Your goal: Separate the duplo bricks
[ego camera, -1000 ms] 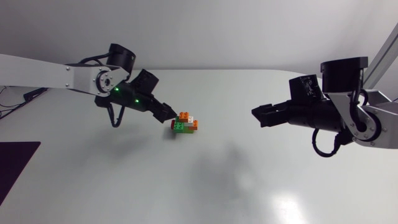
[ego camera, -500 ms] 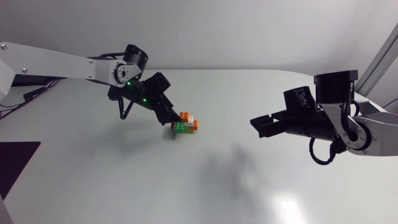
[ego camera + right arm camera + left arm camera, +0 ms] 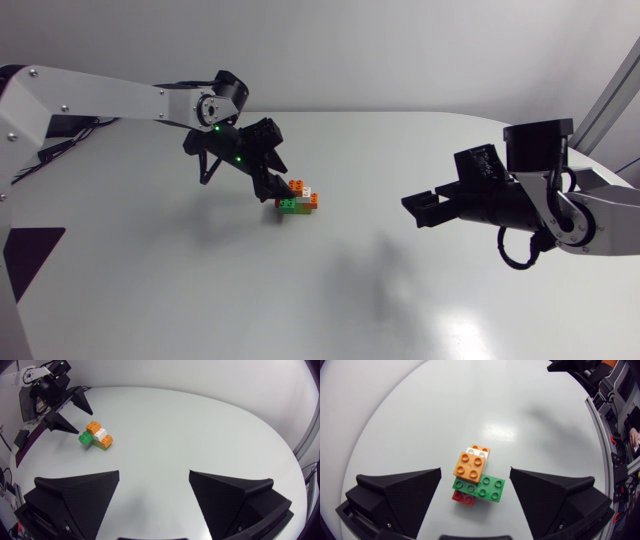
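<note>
A small cluster of duplo bricks (image 3: 298,197) stands on the white table (image 3: 330,290), left of the middle. An orange brick (image 3: 470,466) is on top, a white one (image 3: 478,451) beside it, a green one (image 3: 479,487) below and a red one (image 3: 463,498) at the base. My left gripper (image 3: 272,188) hangs just over the cluster's left side, open, with the bricks between its fingers (image 3: 400,492) and untouched. My right gripper (image 3: 415,208) is open and empty, well to the right. In the right wrist view the cluster (image 3: 96,436) lies far ahead of my right gripper (image 3: 154,472).
The table's rounded far edge (image 3: 400,112) runs behind the bricks. The left gripper (image 3: 70,412) shows beside the cluster in the right wrist view.
My left arm has swung in and tilted down, bringing its open gripper over the brick cluster. My right arm has drifted slightly towards the middle. The bricks have not moved.
</note>
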`<action>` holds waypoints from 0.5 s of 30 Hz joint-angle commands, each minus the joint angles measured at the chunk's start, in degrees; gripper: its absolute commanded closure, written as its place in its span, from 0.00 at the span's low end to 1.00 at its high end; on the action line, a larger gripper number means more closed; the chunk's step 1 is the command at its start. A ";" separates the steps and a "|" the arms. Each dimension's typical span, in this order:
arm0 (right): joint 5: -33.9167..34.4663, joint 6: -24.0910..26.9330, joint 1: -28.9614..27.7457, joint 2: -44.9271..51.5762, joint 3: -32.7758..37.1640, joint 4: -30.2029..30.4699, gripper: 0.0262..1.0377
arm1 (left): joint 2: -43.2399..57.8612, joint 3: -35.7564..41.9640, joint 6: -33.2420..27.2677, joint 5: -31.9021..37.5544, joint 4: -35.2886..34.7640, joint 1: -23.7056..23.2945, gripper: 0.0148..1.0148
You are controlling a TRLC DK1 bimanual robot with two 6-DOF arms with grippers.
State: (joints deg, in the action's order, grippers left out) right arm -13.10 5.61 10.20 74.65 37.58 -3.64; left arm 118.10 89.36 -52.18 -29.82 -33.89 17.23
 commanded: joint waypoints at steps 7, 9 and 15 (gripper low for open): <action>-0.78 1.42 0.53 0.41 -2.43 -0.76 0.03 | 4.42 5.21 -5.91 -0.50 -4.26 0.61 0.06; -0.87 1.60 0.53 0.41 -2.60 -0.84 0.03 | 5.12 5.82 -6.62 -0.50 -4.78 0.34 0.08; -0.87 2.04 0.53 0.41 -2.87 -1.37 0.03 | 6.88 7.23 -7.93 -0.41 -5.93 0.61 0.13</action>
State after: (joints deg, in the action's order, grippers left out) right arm -13.54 6.90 10.20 74.65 36.27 -4.51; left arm 122.96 94.52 -57.91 -29.82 -38.83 17.76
